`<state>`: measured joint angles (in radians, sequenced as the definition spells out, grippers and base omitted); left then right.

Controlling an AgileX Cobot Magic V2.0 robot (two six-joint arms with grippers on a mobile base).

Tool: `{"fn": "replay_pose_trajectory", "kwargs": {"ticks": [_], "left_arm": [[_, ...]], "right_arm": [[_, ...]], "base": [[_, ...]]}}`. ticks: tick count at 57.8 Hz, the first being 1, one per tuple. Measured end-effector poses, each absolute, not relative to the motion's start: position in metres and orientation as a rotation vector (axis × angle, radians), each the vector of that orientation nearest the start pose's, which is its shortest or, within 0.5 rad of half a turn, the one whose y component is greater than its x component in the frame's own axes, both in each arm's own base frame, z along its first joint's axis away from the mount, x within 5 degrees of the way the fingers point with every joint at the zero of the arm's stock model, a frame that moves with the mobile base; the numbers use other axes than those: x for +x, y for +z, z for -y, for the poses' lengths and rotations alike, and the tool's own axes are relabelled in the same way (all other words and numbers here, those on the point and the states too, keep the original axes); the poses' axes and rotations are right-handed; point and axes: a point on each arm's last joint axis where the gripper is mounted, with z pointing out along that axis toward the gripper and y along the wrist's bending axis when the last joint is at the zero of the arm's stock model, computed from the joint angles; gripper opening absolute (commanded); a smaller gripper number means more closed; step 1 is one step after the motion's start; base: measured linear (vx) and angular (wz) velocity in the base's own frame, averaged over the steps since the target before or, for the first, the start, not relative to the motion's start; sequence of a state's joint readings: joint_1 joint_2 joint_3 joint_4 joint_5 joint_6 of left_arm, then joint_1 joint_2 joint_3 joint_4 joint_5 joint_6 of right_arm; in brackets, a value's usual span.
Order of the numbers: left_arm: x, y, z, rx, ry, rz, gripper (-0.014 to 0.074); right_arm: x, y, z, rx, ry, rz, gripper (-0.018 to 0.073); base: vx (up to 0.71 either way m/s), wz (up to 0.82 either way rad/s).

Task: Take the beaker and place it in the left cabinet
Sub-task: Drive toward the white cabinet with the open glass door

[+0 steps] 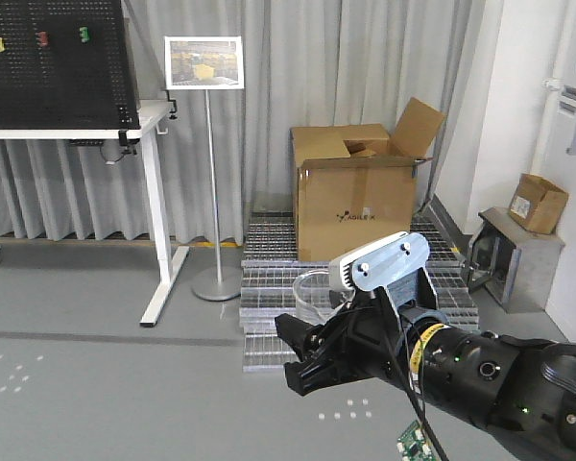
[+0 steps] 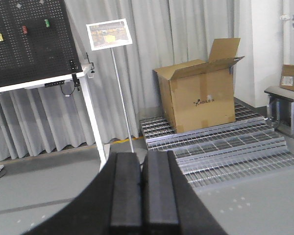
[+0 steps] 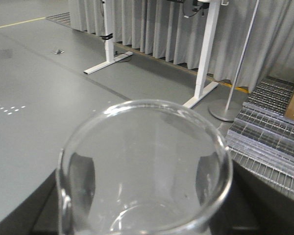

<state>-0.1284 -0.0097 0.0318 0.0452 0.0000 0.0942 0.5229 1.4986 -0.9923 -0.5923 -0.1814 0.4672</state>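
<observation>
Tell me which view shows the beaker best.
Right wrist view: the beaker fills the frame, rim and walls clear. Front view shows only part of it, above the right pincer. Left wrist view shows none of it.

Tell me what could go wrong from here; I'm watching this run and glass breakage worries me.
1. The beaker is bare glass, pinched only at its sides by the right tool over hard grey floor, near metal grating; a slip would likely shatter it.
2. No cabinet shows in any view, so a carry probably lies ahead, with chances for jolts.
3. The left tool is shut and empty, so it could hardly steady the glass.
</observation>
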Motion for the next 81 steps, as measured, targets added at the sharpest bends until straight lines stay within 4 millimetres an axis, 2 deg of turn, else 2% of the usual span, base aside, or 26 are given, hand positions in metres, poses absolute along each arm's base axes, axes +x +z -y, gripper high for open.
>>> {"fn": "replay_pose_trajectory", "kwargs": {"ticks": [49,81], "left_arm": [[0.0564,0.203,0.0073,0.201,0.009,-1.492,0.0001],[0.0564,0.203,0.0073,0.201,0.009,-1.492,0.0001]], "right_arm": [[0.2931,0.3013,-0.1794,-0.65,0.377,-1.737,-0.0008],[0.2935,0.3004,-0.1797,-0.651,0.377,-1.739,-0.0008]], "base": [[0.59,0.02],[0.42,-0.41]]}}
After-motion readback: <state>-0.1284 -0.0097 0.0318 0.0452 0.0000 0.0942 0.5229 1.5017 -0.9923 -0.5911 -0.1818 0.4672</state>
